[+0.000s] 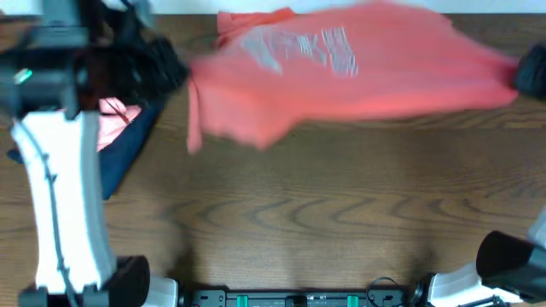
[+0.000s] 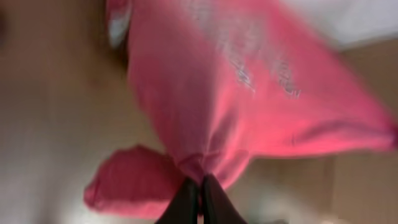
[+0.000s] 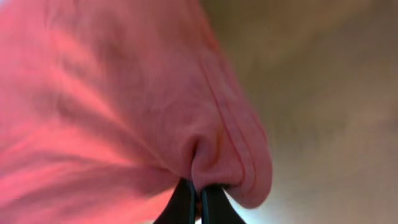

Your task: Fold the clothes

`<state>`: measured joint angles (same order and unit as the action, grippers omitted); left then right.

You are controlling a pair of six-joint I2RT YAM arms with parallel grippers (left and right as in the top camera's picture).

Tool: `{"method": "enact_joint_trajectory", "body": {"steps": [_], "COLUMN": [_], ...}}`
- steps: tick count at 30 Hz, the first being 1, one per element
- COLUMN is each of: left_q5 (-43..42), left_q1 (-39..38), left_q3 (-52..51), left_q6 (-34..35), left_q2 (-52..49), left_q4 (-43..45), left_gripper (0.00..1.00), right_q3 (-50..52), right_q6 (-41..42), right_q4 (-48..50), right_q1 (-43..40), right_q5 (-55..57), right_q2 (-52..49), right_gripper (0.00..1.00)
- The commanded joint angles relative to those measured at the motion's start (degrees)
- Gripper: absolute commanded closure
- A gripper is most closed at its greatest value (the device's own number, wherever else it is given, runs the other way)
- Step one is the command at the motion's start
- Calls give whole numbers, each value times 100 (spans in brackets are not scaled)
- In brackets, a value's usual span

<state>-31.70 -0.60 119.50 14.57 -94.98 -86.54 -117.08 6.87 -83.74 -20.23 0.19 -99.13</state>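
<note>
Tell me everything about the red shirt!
The coral-red T-shirt looks like soft cotton, with pale printed lettering on its chest. It is spread wide and blurry over the far side of the wooden table. The left gripper pinches one bunched edge, the right gripper another beside a stitched hem. One sleeve hangs down.

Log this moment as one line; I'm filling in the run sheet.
left gripper: shut on T-shirt | right gripper: shut on T-shirt | T-shirt: stretched between both, print showing | beside: navy garment
</note>
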Motion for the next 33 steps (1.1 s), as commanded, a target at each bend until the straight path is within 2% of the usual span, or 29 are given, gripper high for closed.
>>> {"method": "enact_joint_trajectory", "body": {"steps": [1,5,13,19,23,26,29,33], "left_q5": [-125,-125,-118,-109,-109,-109,-111,-116], "left_q1": [-181,-352,-431,-422,-275,-24,146,131], "left_q3": [-802,-2122,-4439,-5167,-5165,-5165,-5165,-5165], "left_q6": [-874,-1287,-1757,-1598,-1150,-525,17,409], "left_q2": [-83,-76,380,1309,1650,1668,1515,1106], "left_q4": [-527,-887,-833,-457,649,1764,2896,4142], "left_gripper": [94,94,94,94,94,94,94,94], "right_q3": [651,1716,3587,4151,4151,4151,4151,4157], "right_q6": [-140,-125,409,459,284,269,269,271], "right_q4": [-247,-424,-184,245,844,1565,2218,2857], "right_q1": [-50,-57,-302,-509,-481,-476,-470,-446], "right_q5": [623,826,1276,1008,643,275,24,-96], "right_q2": [-129,-129,-70,170,168,168,162,155], "right_gripper": [99,99,99,99,99,99,99,99]}}
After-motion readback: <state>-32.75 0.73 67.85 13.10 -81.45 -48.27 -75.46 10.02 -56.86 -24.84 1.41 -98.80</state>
